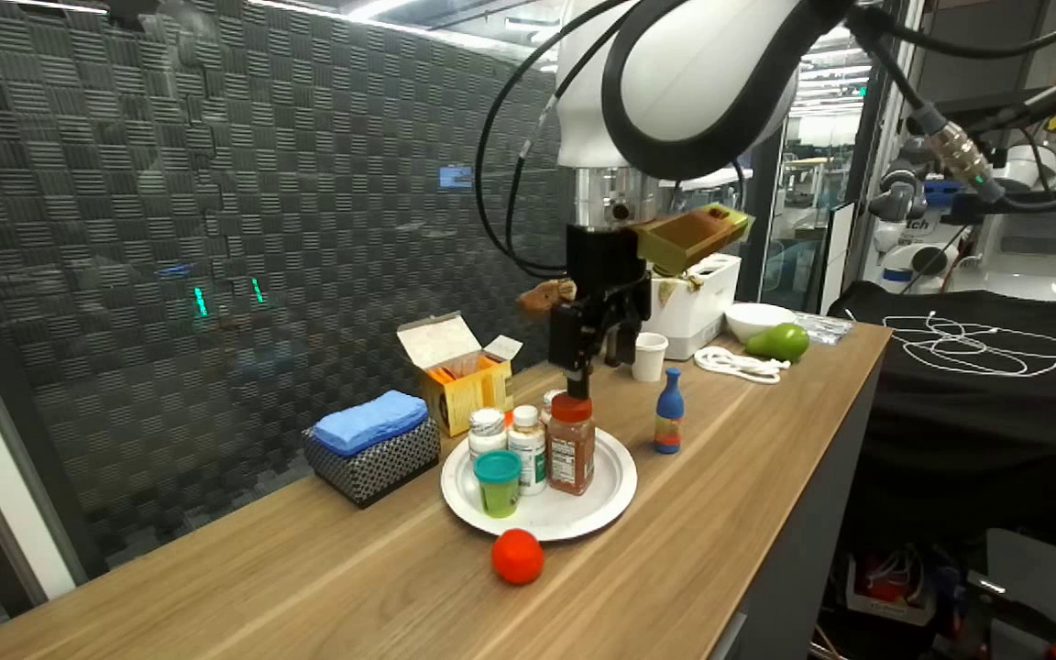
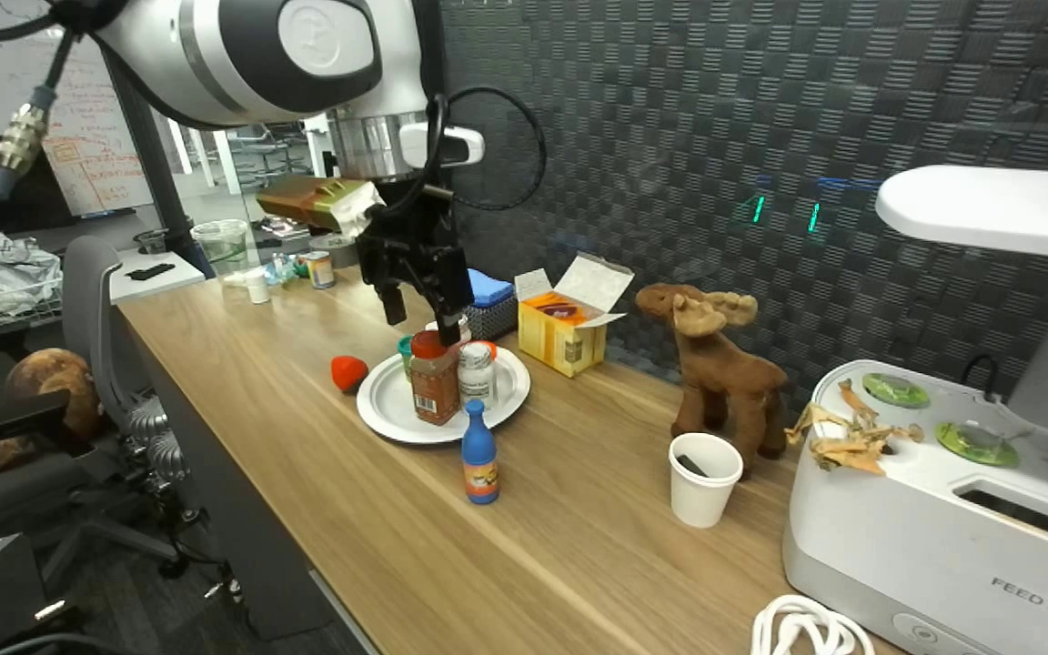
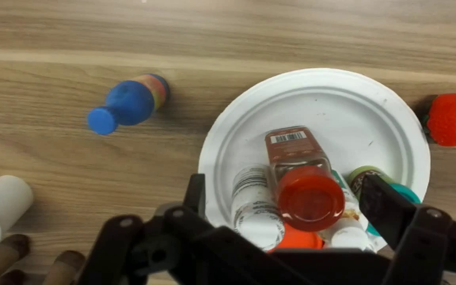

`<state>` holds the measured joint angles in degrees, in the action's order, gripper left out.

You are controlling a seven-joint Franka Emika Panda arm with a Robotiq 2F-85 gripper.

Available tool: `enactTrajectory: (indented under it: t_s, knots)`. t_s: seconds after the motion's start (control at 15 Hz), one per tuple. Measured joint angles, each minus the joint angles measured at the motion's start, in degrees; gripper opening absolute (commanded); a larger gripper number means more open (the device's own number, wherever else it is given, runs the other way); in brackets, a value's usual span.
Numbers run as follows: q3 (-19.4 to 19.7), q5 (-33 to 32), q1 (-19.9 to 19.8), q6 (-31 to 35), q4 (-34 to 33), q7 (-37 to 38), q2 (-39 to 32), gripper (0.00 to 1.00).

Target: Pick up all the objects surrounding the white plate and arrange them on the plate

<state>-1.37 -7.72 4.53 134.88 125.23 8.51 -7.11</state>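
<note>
The white plate (image 1: 615,490) lies on the wooden counter and shows in all views. On it stand close together a red-capped spice jar (image 1: 571,458), white bottles (image 3: 257,213), a teal-lidded green jar (image 1: 498,481) and an orange-lidded thing (image 3: 297,237), mostly hidden. A blue bottle (image 1: 669,417) stands upright off the plate, also in the wrist view (image 3: 129,103). A red strawberry (image 1: 517,556) lies beside the plate's opposite rim, also in the wrist view (image 3: 455,118). My gripper (image 2: 422,325) is open above the plate, its fingers apart over the spice jar, holding nothing.
An open yellow box (image 1: 464,394) and a patterned box with a blue cloth (image 1: 372,449) stand behind the plate. A white cup (image 2: 704,482), toy moose (image 2: 729,382), white planter (image 2: 897,528), white cable (image 2: 806,628) and green fruit (image 1: 780,342) are farther along.
</note>
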Motion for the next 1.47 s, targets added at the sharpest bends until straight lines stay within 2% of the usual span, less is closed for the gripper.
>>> enactTrajectory:
  t_s: [0.4, 0.73, 1.07, 1.13, 1.2, 1.47]
  knots:
    - [2.96, 2.47, -3.87, -6.69, 0.04, 2.08, 3.24, 1.00]
    - [4.23, 4.17, -6.24, -6.17, 0.01, 2.58, 1.07, 1.00]
    - [4.53, 4.90, -6.67, -4.94, -0.34, 3.78, -1.45, 1.00]
    - [4.52, 5.07, -6.67, -4.88, -0.36, 3.92, -1.84, 0.89]
    - [4.52, 5.20, -6.67, -4.83, -0.36, 4.08, -2.13, 0.74]
    - [4.52, 5.24, -6.67, -4.72, -0.35, 5.28, -2.50, 0.42]
